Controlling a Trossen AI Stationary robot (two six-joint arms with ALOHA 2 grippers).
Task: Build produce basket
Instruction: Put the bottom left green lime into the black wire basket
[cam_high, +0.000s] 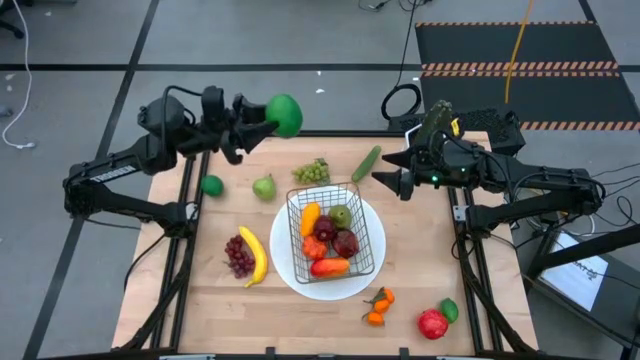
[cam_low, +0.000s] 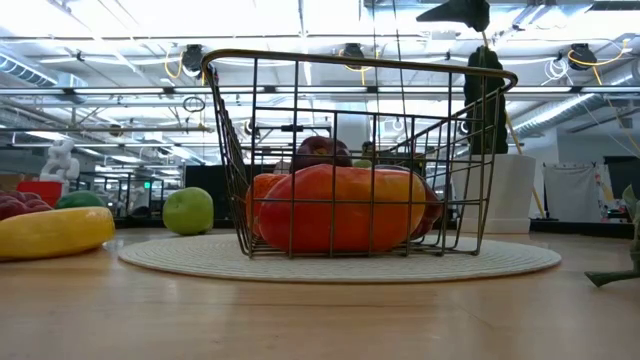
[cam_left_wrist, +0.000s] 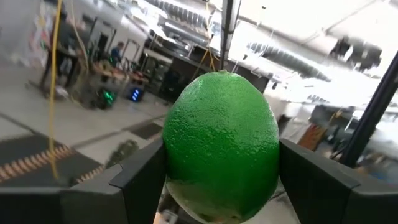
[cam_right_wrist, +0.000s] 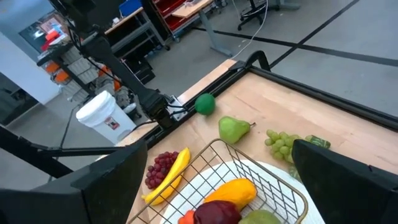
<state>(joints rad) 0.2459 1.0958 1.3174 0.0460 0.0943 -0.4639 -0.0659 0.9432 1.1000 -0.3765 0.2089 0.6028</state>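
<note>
Lime (cam_left_wrist: 221, 146) sits clamped between left gripper's (cam_left_wrist: 217, 180) fingers (cam_left_wrist: 146, 177).

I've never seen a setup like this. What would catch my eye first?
Probably the bright green lime that the left gripper holds up at the table's far edge. Next, the wire basket on a white plate in the middle, already holding several fruits, with the open right gripper hovering beside it.
</note>
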